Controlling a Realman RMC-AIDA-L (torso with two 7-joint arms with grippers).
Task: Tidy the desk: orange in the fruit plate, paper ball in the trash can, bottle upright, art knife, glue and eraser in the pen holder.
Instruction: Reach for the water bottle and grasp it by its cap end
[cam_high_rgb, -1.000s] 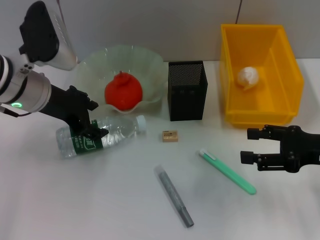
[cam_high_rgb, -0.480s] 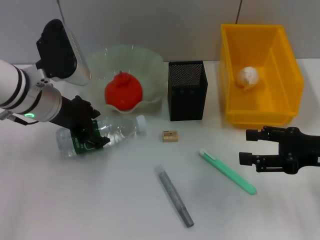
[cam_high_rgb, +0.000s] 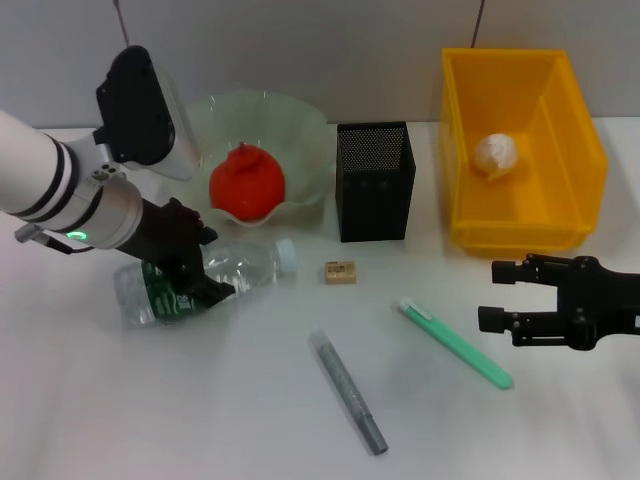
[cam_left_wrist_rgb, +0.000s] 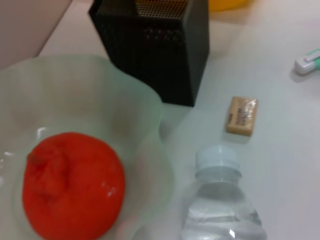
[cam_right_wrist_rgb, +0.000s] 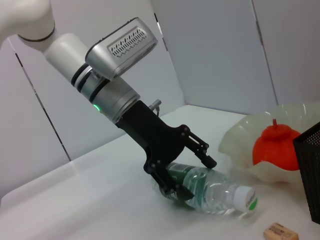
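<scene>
A white counter (cam_high_rgb: 200, 420) runs back to a plain grey wall, and on it each thing appears once. One bottle (cam_high_rgb: 195, 282) lies on its side at the robot's left, its white cap toward the middle. The left gripper (cam_high_rgb: 190, 272) is down over the green label; the right wrist view shows its jaws spread around the bottle's body, one finger over the top and one under the near side, but whether they press it I cannot tell. Just behind the bottle stands one fruit plate (cam_high_rgb: 300, 125) with one orange (cam_high_rgb: 246, 182) inside. One pen holder (cam_high_rgb: 374, 181) stands beside the plate, with nothing seen inside it. One eraser (cam_high_rgb: 340, 272) lies in front of the holder, near the bottle cap. One trash can (cam_high_rgb: 575, 140) stands at the far right, holding one paper ball (cam_high_rgb: 497, 153). Nearer the robot lie one green art knife (cam_high_rgb: 456, 343) and one grey glue stick (cam_high_rgb: 347, 391), apart from each other. The right gripper (cam_high_rgb: 492, 295) hovers low in front of the trash can, jaws apart and empty.
</scene>
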